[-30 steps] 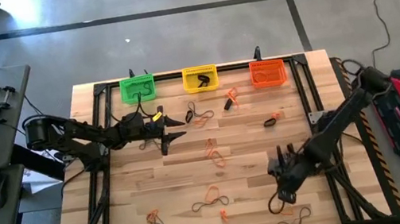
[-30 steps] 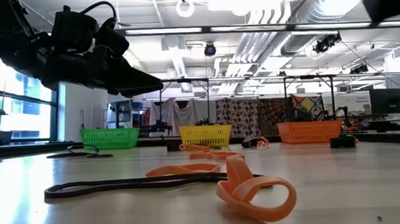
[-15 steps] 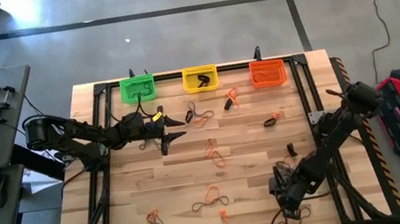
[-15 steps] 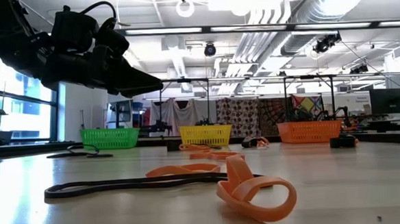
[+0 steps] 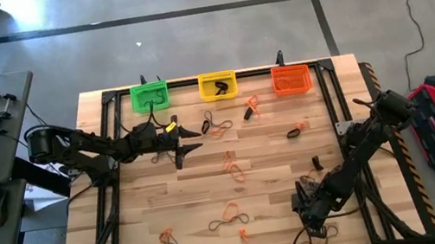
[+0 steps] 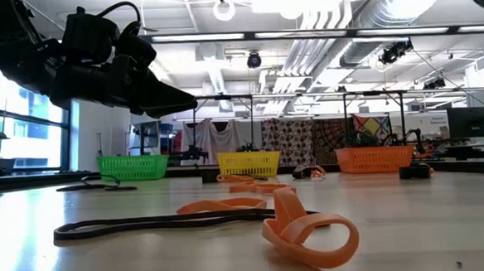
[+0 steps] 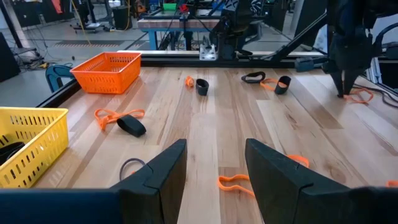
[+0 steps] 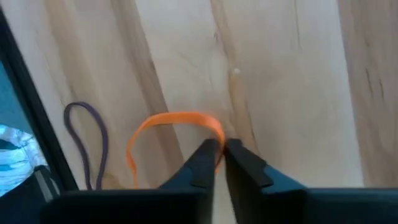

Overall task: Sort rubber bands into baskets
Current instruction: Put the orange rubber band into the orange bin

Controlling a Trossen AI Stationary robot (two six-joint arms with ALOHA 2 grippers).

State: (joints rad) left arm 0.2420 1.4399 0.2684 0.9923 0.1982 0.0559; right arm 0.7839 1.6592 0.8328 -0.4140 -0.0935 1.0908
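Right wrist view, right gripper (image 8: 216, 148) low, fingers (image 8: 202, 162) pinching orange rubber band (image 8: 168, 123)

I'm looking down on a pale wooden plank table (image 5: 270, 179) with a black frame. Three baskets sit in a row along its 12 o'clock edge: green (image 5: 149, 96), yellow (image 5: 217, 85), orange (image 5: 290, 80). Rubber bands lie scattered on the boards: an orange one (image 5: 232, 167) near the middle, a mixed pair (image 5: 229, 216) towards 6 o'clock, one (image 5: 167, 237) at 7 o'clock, a dark one (image 5: 294, 133) at 2 o'clock, another (image 5: 326, 234) at 5 o'clock.
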